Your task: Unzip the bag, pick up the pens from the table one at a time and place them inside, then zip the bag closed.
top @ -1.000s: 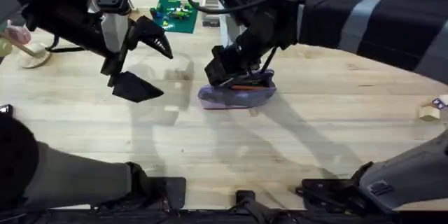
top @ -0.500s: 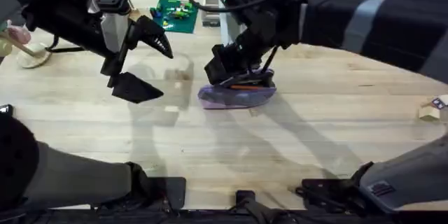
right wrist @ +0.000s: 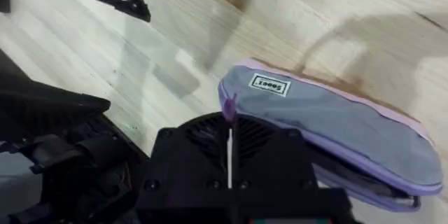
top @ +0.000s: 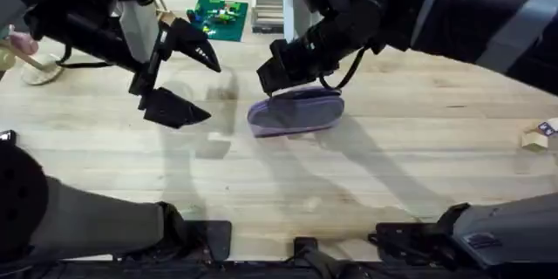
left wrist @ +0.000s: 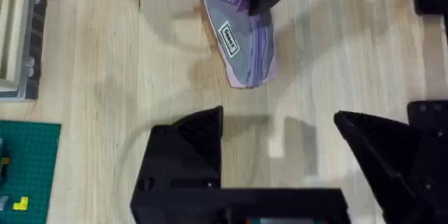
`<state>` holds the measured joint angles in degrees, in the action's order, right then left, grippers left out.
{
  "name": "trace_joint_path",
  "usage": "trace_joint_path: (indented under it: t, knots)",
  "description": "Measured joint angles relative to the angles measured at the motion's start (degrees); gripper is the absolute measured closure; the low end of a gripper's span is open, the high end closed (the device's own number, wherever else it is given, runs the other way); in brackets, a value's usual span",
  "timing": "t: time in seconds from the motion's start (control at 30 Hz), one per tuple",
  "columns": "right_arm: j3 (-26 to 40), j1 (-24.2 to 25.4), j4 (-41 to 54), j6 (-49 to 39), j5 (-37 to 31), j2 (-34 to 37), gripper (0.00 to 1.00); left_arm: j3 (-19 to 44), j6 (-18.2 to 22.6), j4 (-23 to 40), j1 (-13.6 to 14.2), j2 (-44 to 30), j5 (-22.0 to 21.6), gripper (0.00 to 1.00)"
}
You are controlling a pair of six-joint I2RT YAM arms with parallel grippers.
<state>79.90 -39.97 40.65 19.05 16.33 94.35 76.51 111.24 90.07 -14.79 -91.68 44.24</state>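
Lavender fabric marks the bag (top: 296, 112) in the overhead view, lying lengthwise near the middle of the table (top: 392, 174). The right arm reaches in from the far right, and the right gripper (top: 277, 74) sits at the pouch's left end, touching or just above its top edge. The left gripper (top: 185, 78) hangs well to the left of the pouch, its jaws spread wide with nothing between them.

From the left wrist, the two black fingers (left wrist: 185, 154) stand far apart over bare wood. The bag (left wrist: 241, 42) lies beyond them with its grey face and small label showing, the other arm's dark claw over its far end.

From the right wrist, the fingers (right wrist: 203, 154) are pressed flush together, only a thin seam between them. A small purple tab (right wrist: 226, 106), by its look the zip pull, rises right at their tips at the label end of the bag (right wrist: 336, 122). It looks pinched, though the contact itself is hidden. A dark line runs along the pouch's edge toward its other end, and I cannot tell whether that stretch is zipped.

My reading is that the zip is the step in hand, most likely the closing. The next move calls for a straight, level pull along the edge, and the idle left claw could pin the pouch so it does not slide
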Motion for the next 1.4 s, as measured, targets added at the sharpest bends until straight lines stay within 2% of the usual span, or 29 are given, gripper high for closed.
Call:
trace_joint_path:
  t: [0.2, 0.5, 0.6, 0.9, 1.17, 1.2, 1.23, 1.3, 1.4]
  knots:
    - [0.00, 0.00, -0.15, -0.15, 0.01, 0.00, 0.971, 0.00, -2.28, 0.19, 0.00, -0.76, 1.35, 0.035]
    - [0.00, 0.00, -0.23, -0.20, 0.01, 0.01, 0.971, -2.56, -3.30, 0.06, 0.63, -6.70, 5.55, 0.024]
    - [0.00, 0.00, -0.25, -0.20, 0.01, 0.00, 0.971, -2.64, -3.49, -0.50, 2.43, -8.30, 6.05, 0.024]
    - [0.00, 0.00, -0.30, -0.20, 0.01, 0.00, 0.971, -2.64, -3.71, -6.23, 10.10, -15.37, 7.04, 0.023]
    - [0.00, 0.00, -0.38, -0.20, 0.01, 0.00, 0.971, -2.67, -3.77, -7.89, 13.57, -19.06, 7.65, 0.037]
    - [0.00, 0.00, -0.37, -0.20, 0.01, 0.00, 0.971, -2.69, -3.85, -8.21, 13.96, -19.06, 7.74, 0.061]
    - [0.00, 0.00, -0.38, -0.20, 0.01, 0.00, 0.971, -2.69, -3.98, -8.33, 14.30, -19.06, 7.96, 0.155]
    - [0.00, 0.00, -0.38, -0.20, 0.01, 0.00, 0.971, -2.69, -4.15, -8.77, 14.84, -19.06, 8.38, 0.386]
    - [0.00, 0.00, -0.32, -0.20, 0.03, 0.00, 0.972, -2.70, -4.09, -9.79, 15.26, -19.06, 8.78, 0.803]
